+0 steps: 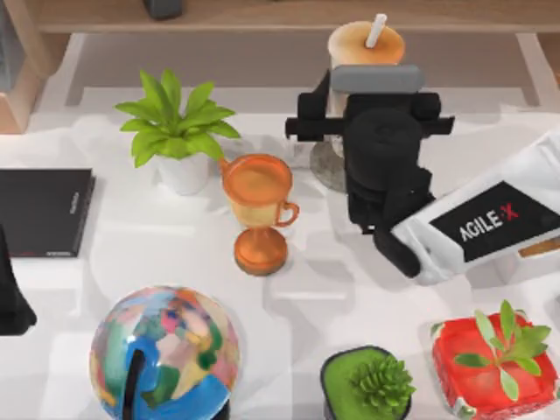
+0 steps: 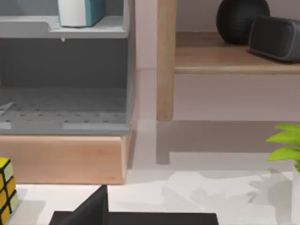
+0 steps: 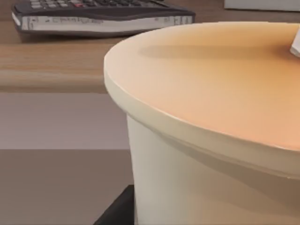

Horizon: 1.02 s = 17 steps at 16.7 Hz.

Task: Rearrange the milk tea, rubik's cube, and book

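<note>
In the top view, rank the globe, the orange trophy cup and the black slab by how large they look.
1. Globe, largest.
2. Black slab, cut by the left edge.
3. Orange trophy cup, smallest.

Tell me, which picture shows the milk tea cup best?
The top view: the milk tea shows its orange lid and white straw, with the right gripper at it. The right wrist view shows its lid and side very close up. The left wrist view faces the shelves.

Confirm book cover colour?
Teal-blue, white pages; the book stands on the grey shelf, left wrist view.
</note>
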Tool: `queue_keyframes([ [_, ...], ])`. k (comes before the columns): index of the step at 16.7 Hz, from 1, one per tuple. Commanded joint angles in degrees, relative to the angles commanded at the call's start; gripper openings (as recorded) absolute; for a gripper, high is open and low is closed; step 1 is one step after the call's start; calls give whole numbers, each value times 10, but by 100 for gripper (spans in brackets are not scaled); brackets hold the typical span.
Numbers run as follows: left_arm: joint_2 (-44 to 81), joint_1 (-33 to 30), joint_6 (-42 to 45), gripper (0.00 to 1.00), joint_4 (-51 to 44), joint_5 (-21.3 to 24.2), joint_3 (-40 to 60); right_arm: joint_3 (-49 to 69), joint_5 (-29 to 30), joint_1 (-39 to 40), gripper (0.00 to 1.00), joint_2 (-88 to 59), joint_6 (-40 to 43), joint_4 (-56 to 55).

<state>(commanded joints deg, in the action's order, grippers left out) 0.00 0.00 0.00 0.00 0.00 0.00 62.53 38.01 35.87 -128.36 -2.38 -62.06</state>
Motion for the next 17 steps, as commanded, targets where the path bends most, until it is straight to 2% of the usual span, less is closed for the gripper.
queue_keyframes([
  [1, 0, 0, 0, 100, 0, 0, 0, 0, 0, 0, 0, 0, 0, 0],
  [14, 0, 0, 0, 100, 0, 0, 0, 0, 0, 0, 98, 0, 0, 0],
  [17, 0, 0, 0, 100, 0, 0, 0, 0, 0, 0, 100, 0, 0, 0],
])
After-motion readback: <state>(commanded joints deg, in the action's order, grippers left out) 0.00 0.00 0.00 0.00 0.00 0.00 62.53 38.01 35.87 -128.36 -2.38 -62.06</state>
